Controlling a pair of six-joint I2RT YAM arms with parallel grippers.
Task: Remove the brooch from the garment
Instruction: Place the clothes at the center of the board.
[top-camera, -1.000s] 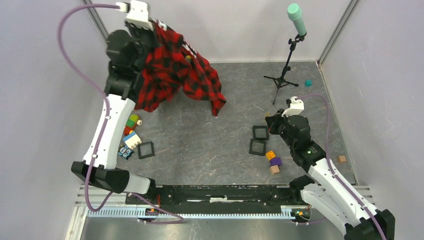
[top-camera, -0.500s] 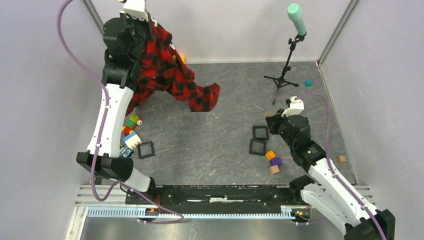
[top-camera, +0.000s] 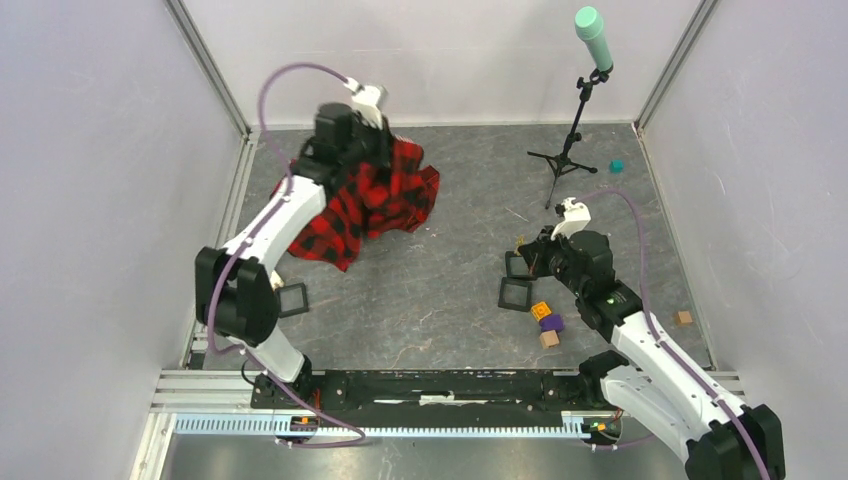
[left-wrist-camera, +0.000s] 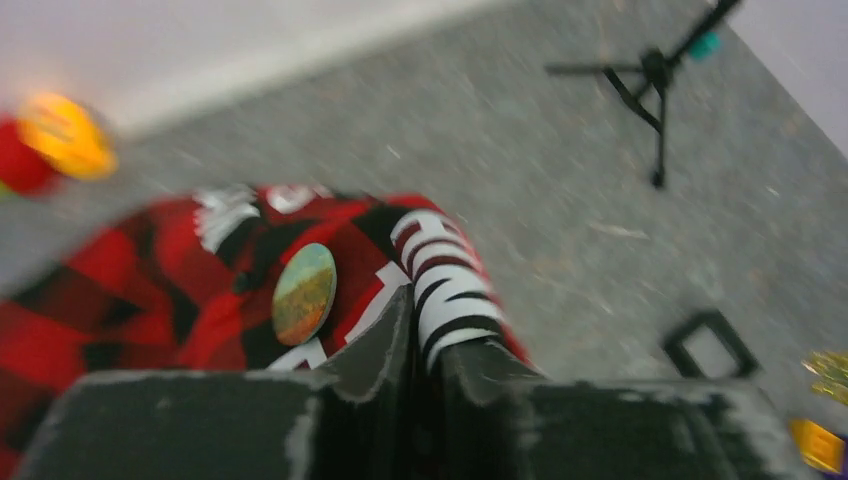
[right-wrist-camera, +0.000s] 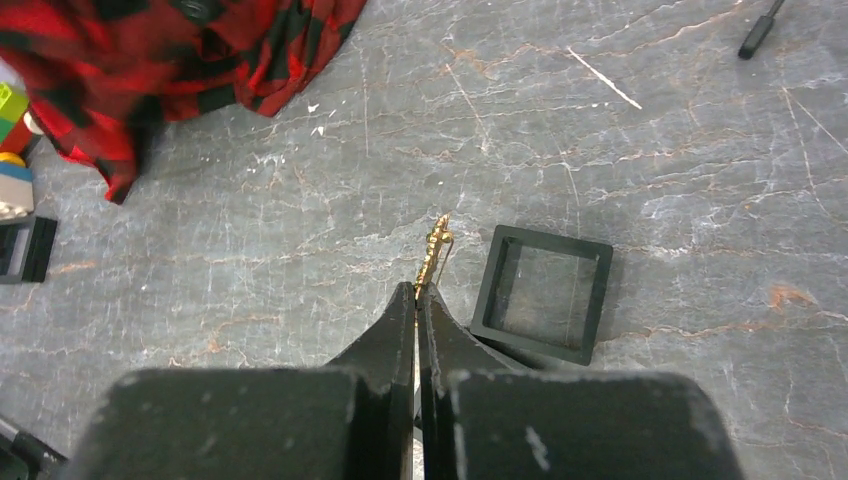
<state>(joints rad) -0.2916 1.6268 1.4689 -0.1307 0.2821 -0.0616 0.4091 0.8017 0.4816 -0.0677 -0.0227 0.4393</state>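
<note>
Grey table (top-camera: 450, 290): shirt (top-camera: 375, 200) heaped far left, brooch (right-wrist-camera: 435, 250) off it.
My right wrist view shows the right gripper (right-wrist-camera: 417, 297) pinching the brooch; left gripper (left-wrist-camera: 418, 325) nips the shirt, white lettering too blurred to read.

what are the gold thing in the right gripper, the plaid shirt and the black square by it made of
The gold piece: probably metal; thin, with bright yellow glints. The shirt: soft woven cloth, flannel-like, matte, lying in folds. The black square frame: likely plastic, matte, crisp edges; its middle is see-through, open or clear-paned.
</note>
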